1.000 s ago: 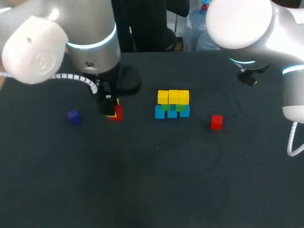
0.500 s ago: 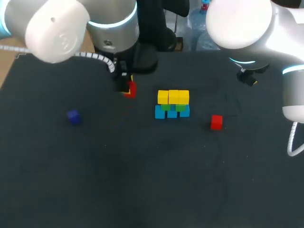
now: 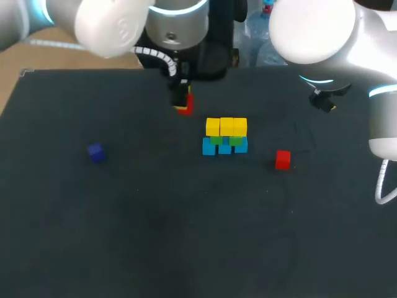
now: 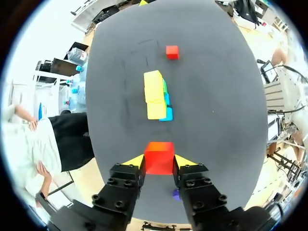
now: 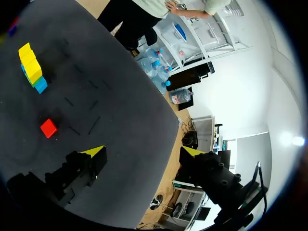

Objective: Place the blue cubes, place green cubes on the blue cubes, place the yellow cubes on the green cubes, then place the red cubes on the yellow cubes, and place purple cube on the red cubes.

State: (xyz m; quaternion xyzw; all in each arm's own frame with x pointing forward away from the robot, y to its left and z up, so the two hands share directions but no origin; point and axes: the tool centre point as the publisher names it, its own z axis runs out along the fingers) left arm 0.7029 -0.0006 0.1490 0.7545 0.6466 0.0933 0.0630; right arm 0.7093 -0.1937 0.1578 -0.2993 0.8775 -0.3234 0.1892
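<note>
A stack stands mid-table: three blue cubes (image 3: pixel 224 148) at the bottom, green cubes (image 3: pixel 217 140) on them and three yellow cubes (image 3: pixel 226 126) on top. My left gripper (image 3: pixel 182 102) hangs above the table, behind and left of the stack, shut on a red cube (image 3: pixel 185 104). In the left wrist view that red cube (image 4: pixel 159 157) sits between the yellow tips, with the yellow cubes (image 4: pixel 154 94) ahead. A second red cube (image 3: pixel 283 159) lies right of the stack. The purple cube (image 3: pixel 95 152) lies far left. My right gripper (image 5: pixel 143 153) stands open and empty near the table's back right.
The black mat (image 3: pixel 186 236) covers the whole table. The wood-coloured floor beyond it shows at the back left. My right arm (image 3: pixel 322 99) stays over the back right corner.
My left arm has lifted the red cube off the table and carried it right and toward the back, closer to the stack. The right arm has not moved.
</note>
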